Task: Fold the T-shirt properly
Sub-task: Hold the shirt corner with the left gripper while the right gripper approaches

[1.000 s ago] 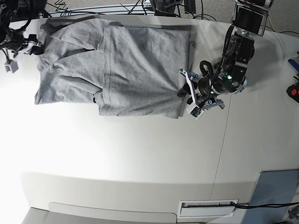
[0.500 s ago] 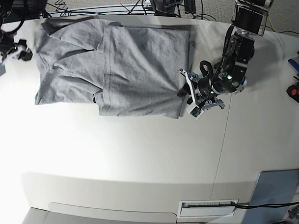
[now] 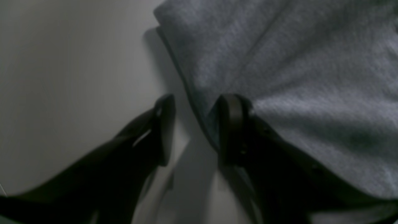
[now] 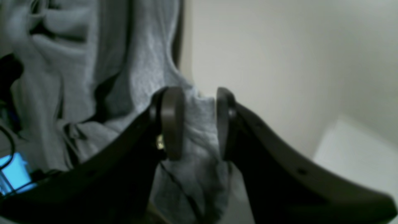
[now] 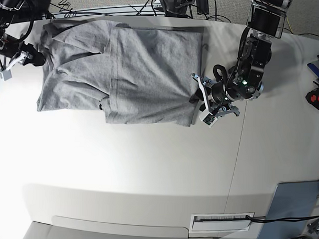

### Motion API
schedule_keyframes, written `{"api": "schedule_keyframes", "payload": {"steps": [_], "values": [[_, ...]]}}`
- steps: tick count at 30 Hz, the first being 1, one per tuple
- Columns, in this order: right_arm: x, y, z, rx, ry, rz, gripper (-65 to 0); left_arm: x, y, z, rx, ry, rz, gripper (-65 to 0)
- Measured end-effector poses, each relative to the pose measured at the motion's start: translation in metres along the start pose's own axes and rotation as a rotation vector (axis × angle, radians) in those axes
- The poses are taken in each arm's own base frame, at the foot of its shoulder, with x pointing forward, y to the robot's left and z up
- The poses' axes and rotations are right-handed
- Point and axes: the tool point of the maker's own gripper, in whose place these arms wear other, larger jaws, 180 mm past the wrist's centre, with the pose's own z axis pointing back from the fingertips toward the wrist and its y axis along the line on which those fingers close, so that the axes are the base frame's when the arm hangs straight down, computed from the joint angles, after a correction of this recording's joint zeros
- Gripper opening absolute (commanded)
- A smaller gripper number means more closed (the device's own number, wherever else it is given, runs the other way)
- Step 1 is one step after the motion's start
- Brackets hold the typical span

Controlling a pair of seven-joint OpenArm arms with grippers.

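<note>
We see our left gripper parted astride the T-shirt edge, our right gripper part open near its opposite edge.

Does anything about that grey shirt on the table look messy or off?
Yes. The T-shirt lies unevenly: its right half is a smooth folded panel, but the left part by the right gripper is bunched and wrinkled, its lower edge stopping short of the panel's.

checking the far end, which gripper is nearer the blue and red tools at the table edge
Left. The left gripper sits at the T-shirt edge on the tools' side of the table; the right gripper is at the shirt's opposite end.
</note>
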Motion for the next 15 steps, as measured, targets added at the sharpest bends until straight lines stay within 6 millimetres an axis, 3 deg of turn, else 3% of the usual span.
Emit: {"api": "schedule_keyframes", "payload": {"steps": [9, 13, 15], "values": [[0.003, -0.004, 0.008, 0.004, 0.0, -0.006, -46.2, 0.0, 0.0, 0.0, 0.0, 0.0, 0.0, -42.0], [0.025, -0.003, 0.026, 0.018, -0.045, 0.016, -38.2, 0.0, 0.0, 0.0, 0.0, 0.0, 0.0, -42.0], [0.038, 0.003, 0.034, 0.047, -0.086, 0.025, -37.9, 0.0, 0.0, 0.0, 0.0, 0.0, 0.0, -42.0]]}}
